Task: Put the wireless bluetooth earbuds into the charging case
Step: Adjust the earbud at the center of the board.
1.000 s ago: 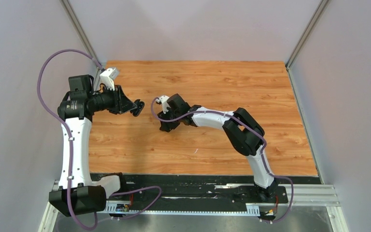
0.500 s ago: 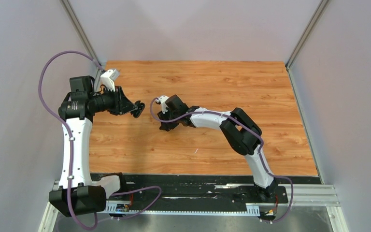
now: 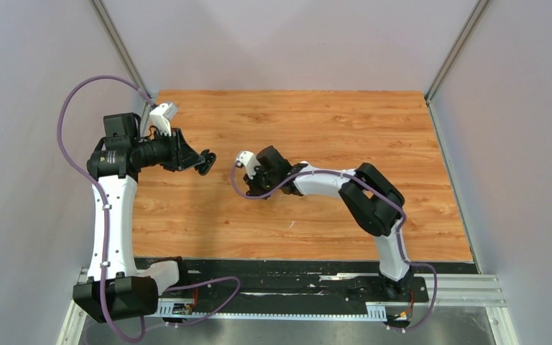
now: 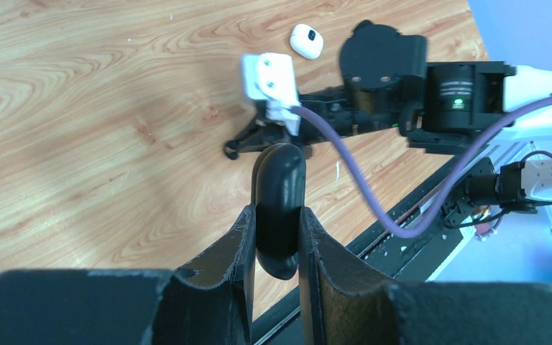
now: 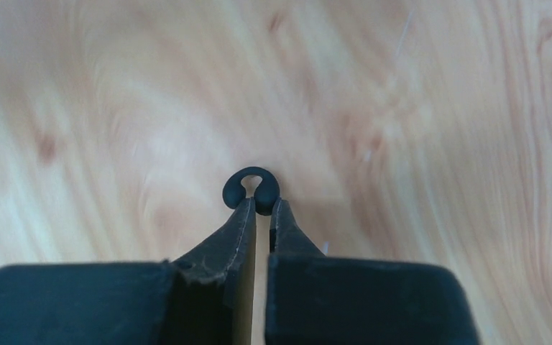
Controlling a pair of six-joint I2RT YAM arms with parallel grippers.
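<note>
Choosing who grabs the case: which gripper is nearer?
Left. The right gripper, pinching a black loop, lies farther from the case; the left gripper already holds it, the black oval.

A wood-grain surface (image 3: pixel 316 122) is enclosed by pale walls (image 3: pixel 287 43). A black oval piece (image 4: pixel 279 172) is clamped in the left tool (image 4: pixel 277 215). A small black open ring (image 5: pixel 266 195) is pinched at the right tool (image 5: pixel 262 208) tips.

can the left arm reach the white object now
Probably not: the left gripper is shut on a black oval piece, and the right arm, pinching a black loop, lies between it and the white object.
</note>
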